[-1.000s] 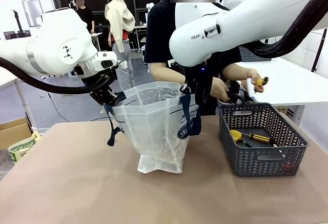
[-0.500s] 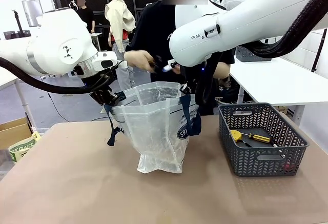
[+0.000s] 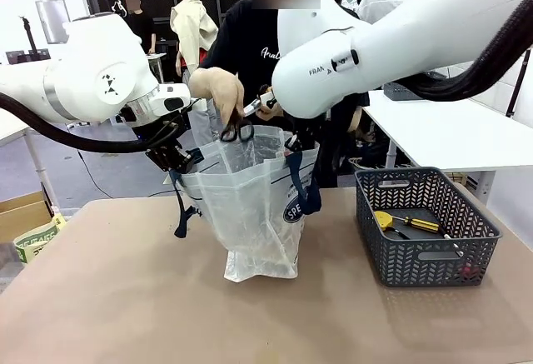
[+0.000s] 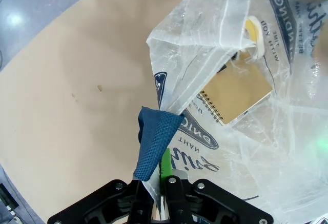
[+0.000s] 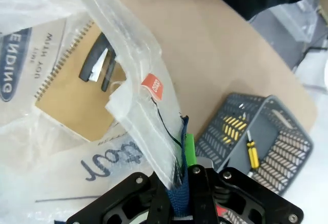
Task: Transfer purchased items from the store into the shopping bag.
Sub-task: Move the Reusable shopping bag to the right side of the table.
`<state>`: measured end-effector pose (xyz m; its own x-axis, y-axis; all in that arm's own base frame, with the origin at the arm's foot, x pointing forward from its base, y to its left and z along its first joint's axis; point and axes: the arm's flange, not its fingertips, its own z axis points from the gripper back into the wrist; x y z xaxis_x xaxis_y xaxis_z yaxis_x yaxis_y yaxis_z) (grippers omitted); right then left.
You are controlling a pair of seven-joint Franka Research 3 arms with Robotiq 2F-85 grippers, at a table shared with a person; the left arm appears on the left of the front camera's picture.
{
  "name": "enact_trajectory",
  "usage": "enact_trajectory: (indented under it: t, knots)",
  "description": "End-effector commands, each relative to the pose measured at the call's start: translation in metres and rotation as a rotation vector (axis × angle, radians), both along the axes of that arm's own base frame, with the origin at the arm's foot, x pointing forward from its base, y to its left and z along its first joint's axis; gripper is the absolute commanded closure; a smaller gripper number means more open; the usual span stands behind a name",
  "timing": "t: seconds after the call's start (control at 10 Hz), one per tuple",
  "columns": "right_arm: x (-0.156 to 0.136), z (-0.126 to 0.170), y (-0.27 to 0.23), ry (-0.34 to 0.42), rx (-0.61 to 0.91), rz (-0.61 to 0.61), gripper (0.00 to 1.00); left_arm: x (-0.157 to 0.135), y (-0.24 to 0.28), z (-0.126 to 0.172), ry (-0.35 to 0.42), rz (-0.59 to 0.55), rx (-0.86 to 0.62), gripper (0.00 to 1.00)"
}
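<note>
The shopping bag [image 3: 250, 206] stands open at mid-table, translucent with navy straps. My left gripper [image 3: 179, 161] is shut on its left strap [image 4: 154, 142], and my right gripper [image 3: 293, 144] is shut on its right strap [image 5: 179, 198]. A person's hand [image 3: 218, 91] holds black-handled scissors [image 3: 237, 132] just over the bag's mouth. Inside the bag lie a brown spiral notebook [image 4: 237, 93], a tape roll [image 4: 253, 31] and a black stapler-like item [image 5: 97, 63]. The store, a dark grey slotted basket [image 3: 429, 256], sits to the right with a yellow-handled screwdriver [image 3: 408, 222] in it.
The person stands at the far side behind the bag. A cardboard box [image 3: 21, 211] and a printed package [image 3: 35, 241] sit off the table's left edge. A white table [image 3: 466, 135] is behind the basket. Bare tabletop lies in front of the bag.
The person's hand has come from the basket across to the bag, now holding scissors over its mouth. My right arm shifted slightly, moving the bag's right strap with it.
</note>
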<state>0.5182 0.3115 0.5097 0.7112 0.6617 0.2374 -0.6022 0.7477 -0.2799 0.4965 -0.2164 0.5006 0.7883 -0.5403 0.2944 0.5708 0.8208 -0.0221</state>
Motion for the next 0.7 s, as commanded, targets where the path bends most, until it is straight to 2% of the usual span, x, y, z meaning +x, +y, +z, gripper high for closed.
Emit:
enact_trajectory:
  t: [0.0,0.3,0.6]
  knots:
    - [-0.0109,-0.0087,-0.0109,-0.081,-0.021,0.032,1.00,0.0003,0.0013,0.0005,-0.001,0.003,0.000,1.00]
    - [-0.0170,-0.0089,-0.0132,-0.108,-0.016,0.050,1.00,0.0003,0.0013,0.0005,-0.001,0.003,0.000,1.00]
    - [-0.0123,-0.0061,-0.0061,-0.070,-0.013,0.043,1.00,0.0003,0.0013,0.0005,-0.001,0.003,0.000,1.00]
